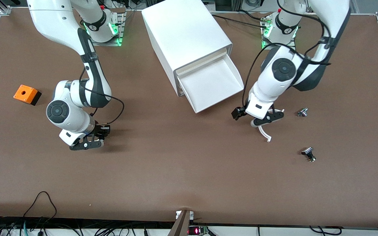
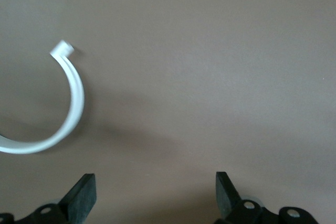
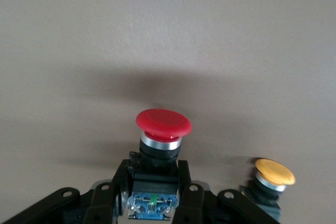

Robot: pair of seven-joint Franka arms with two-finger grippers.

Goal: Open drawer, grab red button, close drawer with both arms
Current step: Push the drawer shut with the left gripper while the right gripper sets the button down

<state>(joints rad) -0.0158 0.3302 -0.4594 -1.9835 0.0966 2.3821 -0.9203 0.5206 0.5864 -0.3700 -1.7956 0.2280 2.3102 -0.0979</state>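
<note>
With the red button [image 3: 163, 124] clamped in the right gripper [image 3: 154, 195] over the table [image 1: 182, 170], the open drawer [image 1: 212, 86] was best pushed squarely at its flat front by the left gripper [image 1: 267, 119], whose fingers stood apart.

In the front view the right gripper [image 1: 92, 141] hides the button [image 3: 160, 145]; cabinet [image 1: 184, 36] top cropped.

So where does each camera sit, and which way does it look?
Front view: high across the brown table, facing both white arms and the white cabinet's open drawer.
Left wrist view: on that arm, looking down past the open left gripper at a white curved strip.
Right wrist view: past the right gripper, shut on the red-capped button.
Shared: front and left wrist views both show the strip.
</note>
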